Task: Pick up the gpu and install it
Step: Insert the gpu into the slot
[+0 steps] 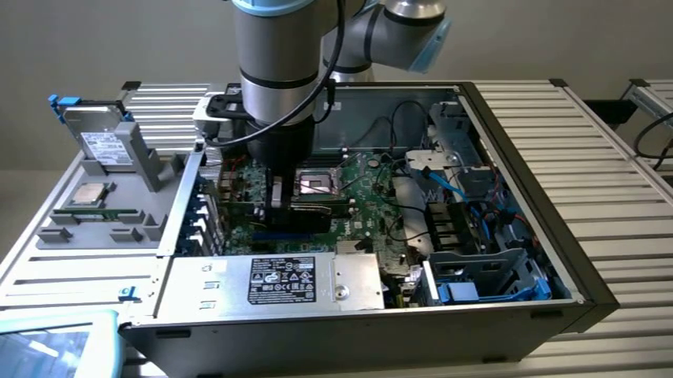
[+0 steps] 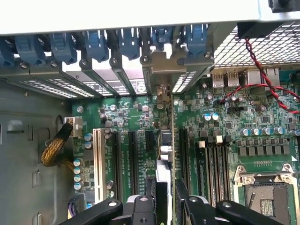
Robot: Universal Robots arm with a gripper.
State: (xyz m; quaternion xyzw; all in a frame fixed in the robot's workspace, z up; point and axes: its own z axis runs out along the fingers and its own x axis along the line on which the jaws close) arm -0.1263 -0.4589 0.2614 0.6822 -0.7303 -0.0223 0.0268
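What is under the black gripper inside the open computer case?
Green motherboard with long black slots; the gripper holds the thin gpu card edge-on over them. The slot beneath the card is hidden.

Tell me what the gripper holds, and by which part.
The gripper holds the gpu, clamped across its two faces at the upper edge.

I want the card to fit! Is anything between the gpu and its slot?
Nothing visible does. The gripper holds the gpu edge-on, low against the motherboard, in line with its long black slots. The slot right under the card is hidden.
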